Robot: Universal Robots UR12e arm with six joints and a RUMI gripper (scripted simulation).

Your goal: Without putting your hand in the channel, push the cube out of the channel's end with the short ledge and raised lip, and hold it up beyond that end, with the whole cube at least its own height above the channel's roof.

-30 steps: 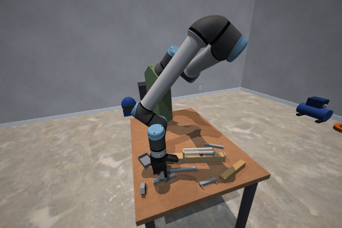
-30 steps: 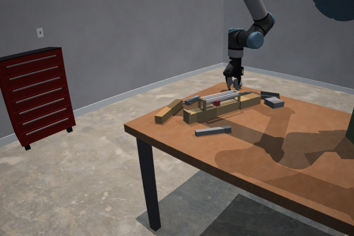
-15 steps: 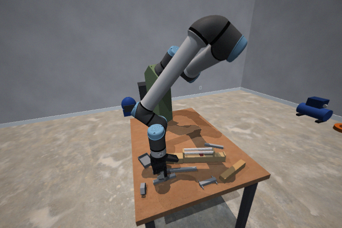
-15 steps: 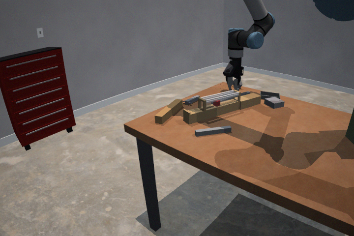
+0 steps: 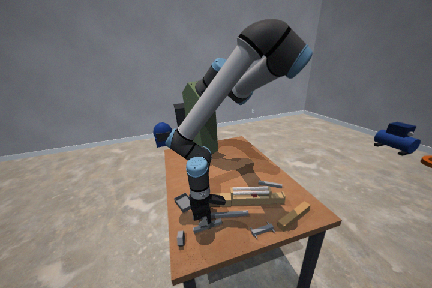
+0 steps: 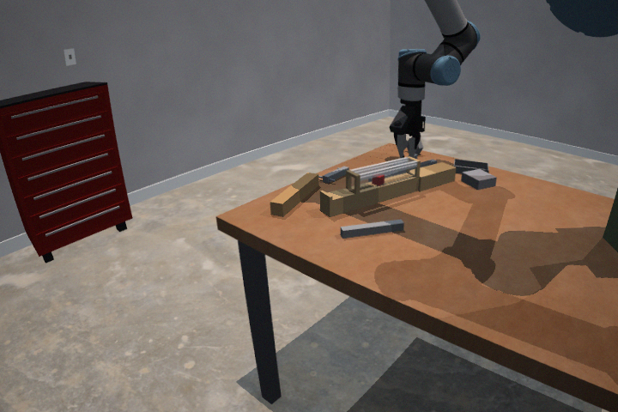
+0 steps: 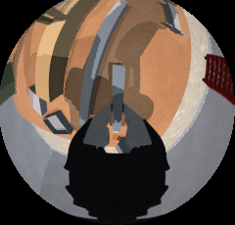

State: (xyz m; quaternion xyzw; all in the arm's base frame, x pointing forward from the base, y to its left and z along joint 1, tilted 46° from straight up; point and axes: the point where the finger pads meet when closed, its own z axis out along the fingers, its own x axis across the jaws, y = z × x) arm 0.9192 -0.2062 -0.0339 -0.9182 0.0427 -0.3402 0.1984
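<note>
The red cube (image 5: 254, 194) (image 6: 378, 180) sits inside the tan channel (image 5: 257, 201) (image 6: 397, 190), under a roof of pale rods. The end with the short ledge and raised lip (image 5: 283, 195) (image 6: 325, 200) is at the right in the top view and the left in the exterior view. The longer ledge is at the other end. My gripper (image 5: 206, 222) (image 6: 409, 153) (image 7: 117, 104) points down beside the channel, towards that longer-ledge end. Its jaws are shut on a short grey bar (image 5: 217, 222) (image 7: 117, 78) low at the table top. The bar's underside is hidden.
A long grey bar (image 5: 233, 213) (image 7: 100, 49) lies between gripper and channel. Also on the table: a pronged grey piece (image 5: 262, 230) (image 6: 336, 174), a tan block (image 5: 294, 214) (image 6: 294, 194), another grey bar (image 5: 270, 184) (image 6: 372, 228), a tray (image 6: 471, 166), and grey blocks (image 5: 180, 238) (image 6: 478, 178).
</note>
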